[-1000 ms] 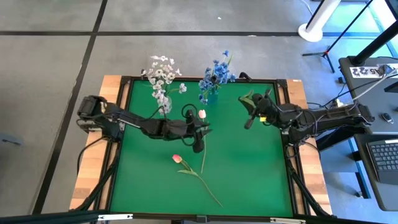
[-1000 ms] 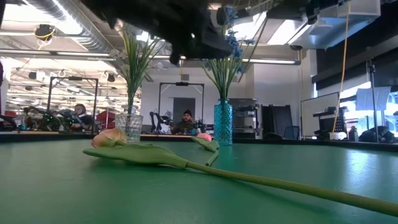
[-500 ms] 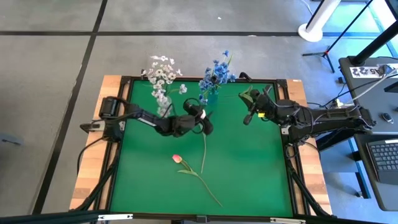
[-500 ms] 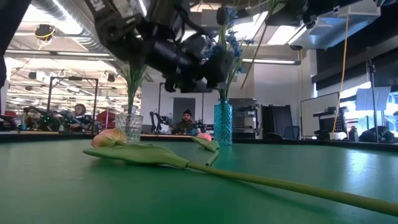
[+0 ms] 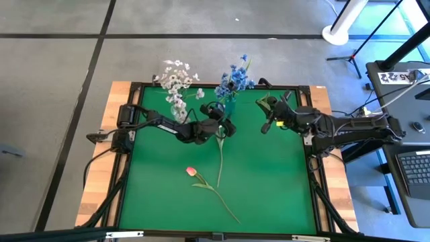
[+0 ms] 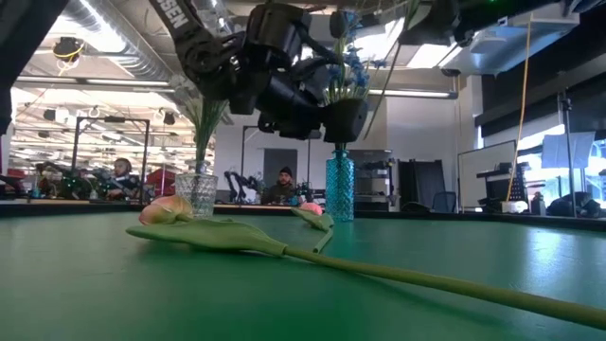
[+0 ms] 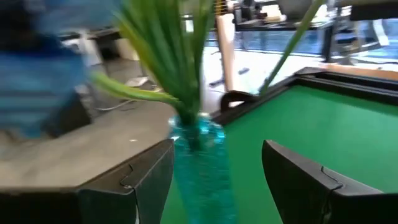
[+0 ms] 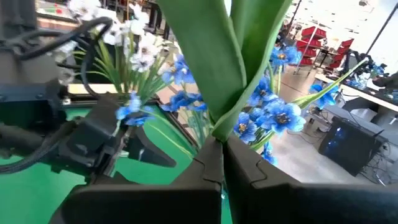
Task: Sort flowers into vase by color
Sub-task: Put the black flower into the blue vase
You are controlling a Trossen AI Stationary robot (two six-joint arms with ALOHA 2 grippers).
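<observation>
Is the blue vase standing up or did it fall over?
Standing up. The blue vase sits straight on the table, holding green stems with blue flowers on top.

Flowers on and above the green mat, placed by the two grippers

Blue blossom spray (image 5: 233, 82) stands upright in a teal vase (image 6: 339, 187) right in front of the open left gripper (image 5: 226, 126); white blossom spray (image 5: 177, 84) stands in a clear vase (image 6: 196, 192) just beside that arm. A green stem and leaf (image 8: 239, 56) is clamped in the closed right gripper (image 5: 265, 124). Two pink tulips (image 5: 191, 171) (image 6: 311, 208) lie flat, stems not crossing, below the left gripper
</observation>
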